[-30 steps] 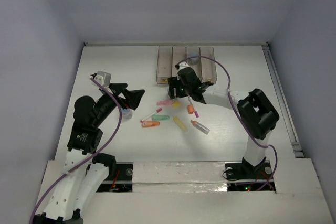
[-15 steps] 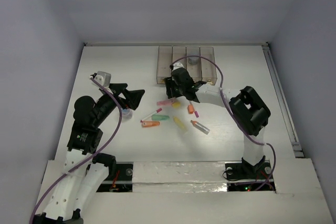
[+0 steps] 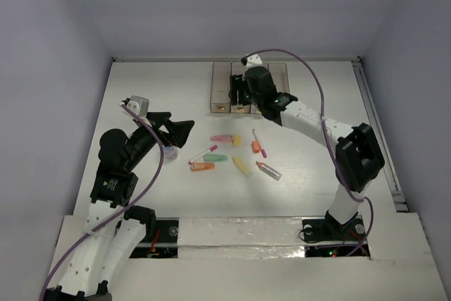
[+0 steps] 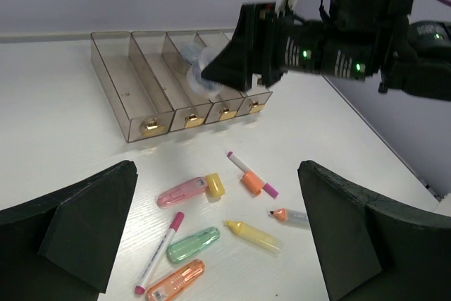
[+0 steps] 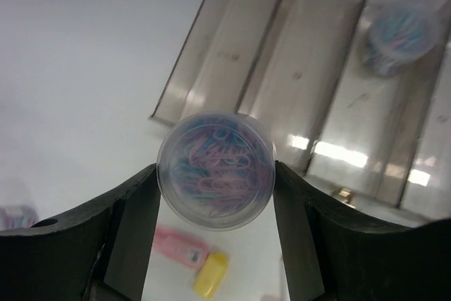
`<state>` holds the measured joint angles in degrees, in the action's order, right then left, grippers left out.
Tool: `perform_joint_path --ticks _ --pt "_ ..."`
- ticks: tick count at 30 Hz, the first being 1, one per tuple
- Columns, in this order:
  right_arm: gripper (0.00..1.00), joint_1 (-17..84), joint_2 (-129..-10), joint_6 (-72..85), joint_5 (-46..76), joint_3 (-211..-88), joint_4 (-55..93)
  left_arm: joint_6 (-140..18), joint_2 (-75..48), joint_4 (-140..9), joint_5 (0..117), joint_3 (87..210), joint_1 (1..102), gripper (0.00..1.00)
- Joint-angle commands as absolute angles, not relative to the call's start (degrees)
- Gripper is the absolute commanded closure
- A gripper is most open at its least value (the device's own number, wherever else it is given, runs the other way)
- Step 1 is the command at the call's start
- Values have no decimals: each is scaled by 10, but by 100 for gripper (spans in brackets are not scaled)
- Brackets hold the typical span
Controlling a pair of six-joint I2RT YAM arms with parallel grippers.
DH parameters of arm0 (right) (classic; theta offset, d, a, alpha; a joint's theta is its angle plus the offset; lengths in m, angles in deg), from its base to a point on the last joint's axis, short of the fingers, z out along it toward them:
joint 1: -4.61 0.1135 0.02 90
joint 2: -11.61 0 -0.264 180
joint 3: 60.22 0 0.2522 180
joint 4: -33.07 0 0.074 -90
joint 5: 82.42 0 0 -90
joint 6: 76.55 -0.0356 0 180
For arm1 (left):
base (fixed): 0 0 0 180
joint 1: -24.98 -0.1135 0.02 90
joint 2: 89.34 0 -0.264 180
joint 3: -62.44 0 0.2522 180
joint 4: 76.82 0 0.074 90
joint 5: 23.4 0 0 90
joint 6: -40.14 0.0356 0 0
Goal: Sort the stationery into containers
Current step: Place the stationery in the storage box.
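Swung away from the scattered markers [image 3: 242, 166], the right gripper [image 5: 215, 177] now hangs over the far containers [image 3: 220, 89], pinching a round tub of colored paper clips. A second tub [image 5: 402, 37] already lies in one bin; the markers all seem left to sort. At the near left, the left gripper [image 4: 222, 227] waits spread wide.
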<state>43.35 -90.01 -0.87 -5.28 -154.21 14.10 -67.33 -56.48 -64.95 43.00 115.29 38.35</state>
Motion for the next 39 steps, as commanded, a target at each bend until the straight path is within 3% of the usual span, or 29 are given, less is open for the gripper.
perform_joint_path --ticks 1,13,39 --pt "56 367 -920 4 -46 -1597 165 -676 -568 -676 420 1152 378 1" --pt "57 301 -1042 37 -33 -1721 125 -676 -557 -676 419 1153 378 1" --pt "55 268 -1078 12 -31 -1693 161 -678 -544 -681 415 1151 373 1"
